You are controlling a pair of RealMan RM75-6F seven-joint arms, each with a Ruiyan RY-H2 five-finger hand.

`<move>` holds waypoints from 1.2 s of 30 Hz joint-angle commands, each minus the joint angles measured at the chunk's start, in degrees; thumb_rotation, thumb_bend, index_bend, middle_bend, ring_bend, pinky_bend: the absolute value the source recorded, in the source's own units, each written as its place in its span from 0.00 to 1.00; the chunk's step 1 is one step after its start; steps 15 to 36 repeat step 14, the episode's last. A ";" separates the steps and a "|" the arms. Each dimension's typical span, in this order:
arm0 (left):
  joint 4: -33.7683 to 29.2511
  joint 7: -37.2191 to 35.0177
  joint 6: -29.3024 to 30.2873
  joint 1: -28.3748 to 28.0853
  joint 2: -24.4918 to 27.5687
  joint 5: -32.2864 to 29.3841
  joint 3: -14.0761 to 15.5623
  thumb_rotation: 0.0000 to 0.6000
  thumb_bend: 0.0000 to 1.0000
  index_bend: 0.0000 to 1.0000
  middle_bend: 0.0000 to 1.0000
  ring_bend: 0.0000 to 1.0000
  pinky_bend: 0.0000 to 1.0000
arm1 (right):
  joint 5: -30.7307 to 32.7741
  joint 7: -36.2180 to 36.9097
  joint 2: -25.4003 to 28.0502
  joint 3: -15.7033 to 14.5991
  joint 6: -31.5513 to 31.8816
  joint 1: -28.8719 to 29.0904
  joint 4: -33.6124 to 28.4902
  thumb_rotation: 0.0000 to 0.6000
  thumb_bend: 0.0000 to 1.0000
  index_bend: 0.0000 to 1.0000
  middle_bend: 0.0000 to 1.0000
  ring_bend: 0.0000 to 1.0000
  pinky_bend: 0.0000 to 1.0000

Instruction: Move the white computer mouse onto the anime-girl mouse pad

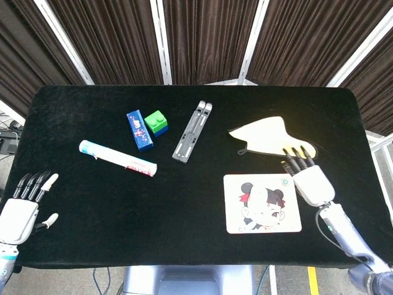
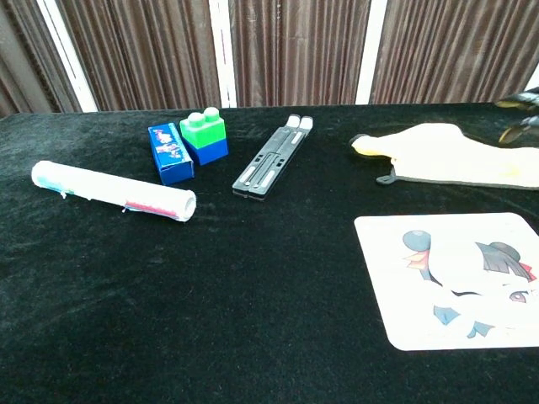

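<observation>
Only head view shows left hand [image 1: 18, 215], fingers apart.

Lighting was even and pretty bright, seemingly from overhead, with hardly any shadows on the black tablecloth [image 1: 184, 203]. Both views looked sharp, some glare on the mouse pad and the yellow item, only slight wide-angle bending at the edges.

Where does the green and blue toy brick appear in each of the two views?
Head view: toy brick, upper left of centre, right of the blue box.
Chest view: toy brick, upper left, again right of the blue box.
Shared landmark: the grey folded stand to its right.
</observation>
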 commanded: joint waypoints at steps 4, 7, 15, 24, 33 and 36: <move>1.73 -1.11 0.66 0.29 -1.61 -0.60 -0.57 1.00 0.21 0.00 0.00 0.00 0.00 | 7.12 11.89 -1.78 2.85 4.14 -8.63 -6.61 1.00 0.05 0.20 0.00 0.00 0.00; 2.64 -2.07 1.40 0.53 -2.34 -0.73 -0.83 1.00 0.21 0.00 0.00 0.00 0.00 | 7.16 12.15 -1.69 2.51 5.90 -10.81 -8.25 1.00 0.05 0.19 0.00 0.00 0.00; 3.69 -2.62 2.46 1.07 -3.40 -0.36 -0.61 1.00 0.20 0.00 0.00 0.00 0.00 | 6.08 12.94 -0.84 2.51 7.96 -13.12 -12.04 1.00 0.05 0.19 0.00 0.00 0.00; 3.69 -2.62 2.46 1.07 -3.40 -0.36 -0.61 1.00 0.20 0.00 0.00 0.00 0.00 | 6.08 12.94 -0.84 2.51 7.96 -13.12 -12.04 1.00 0.05 0.19 0.00 0.00 0.00; 3.69 -2.62 2.46 1.07 -3.40 -0.36 -0.61 1.00 0.20 0.00 0.00 0.00 0.00 | 6.08 12.94 -0.84 2.51 7.96 -13.12 -12.04 1.00 0.05 0.19 0.00 0.00 0.00; 3.69 -2.62 2.46 1.07 -3.40 -0.36 -0.61 1.00 0.20 0.00 0.00 0.00 0.00 | 6.08 12.94 -0.84 2.51 7.96 -13.12 -12.04 1.00 0.05 0.19 0.00 0.00 0.00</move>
